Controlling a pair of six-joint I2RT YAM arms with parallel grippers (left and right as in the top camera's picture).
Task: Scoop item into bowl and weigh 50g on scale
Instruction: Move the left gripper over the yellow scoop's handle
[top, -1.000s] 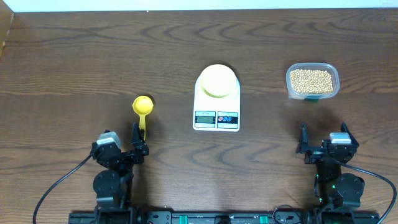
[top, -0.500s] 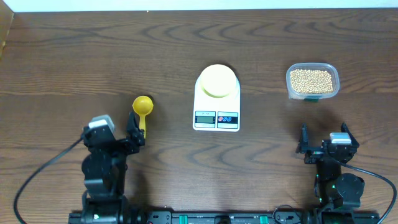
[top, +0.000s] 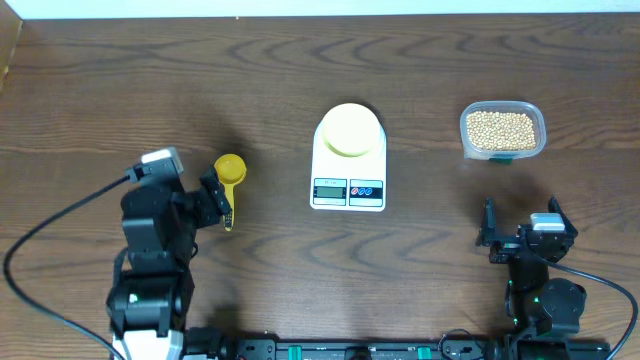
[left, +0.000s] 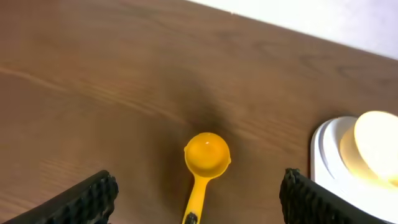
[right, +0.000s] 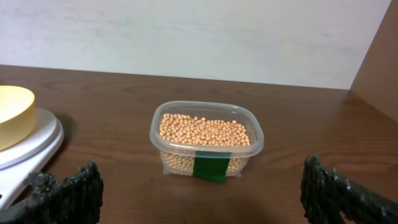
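Observation:
A yellow scoop (top: 230, 168) lies on the table left of the scale, bowl end away from me. My left gripper (top: 220, 200) stands open over its handle; in the left wrist view the scoop (left: 206, 157) lies between the wide-apart fingers (left: 93, 198), untouched. The pale yellow-green bowl (top: 349, 130) sits on the white scale (top: 348, 190). The tan beans (top: 501, 127) fill a clear tub (right: 206, 167) at the right. My right gripper (top: 521, 228) is open and empty, short of the tub.
The left wrist view shows the scale's edge (left: 323, 155) and bowl (left: 376, 140) to the right of the scoop. A green label (right: 210, 167) marks the tub's front. A white wall (right: 186, 31) runs behind the table.
My left arm has swung forward and leftwards, bringing its open gripper over the scoop's handle. The right arm, scale, bowl and tub have not moved.

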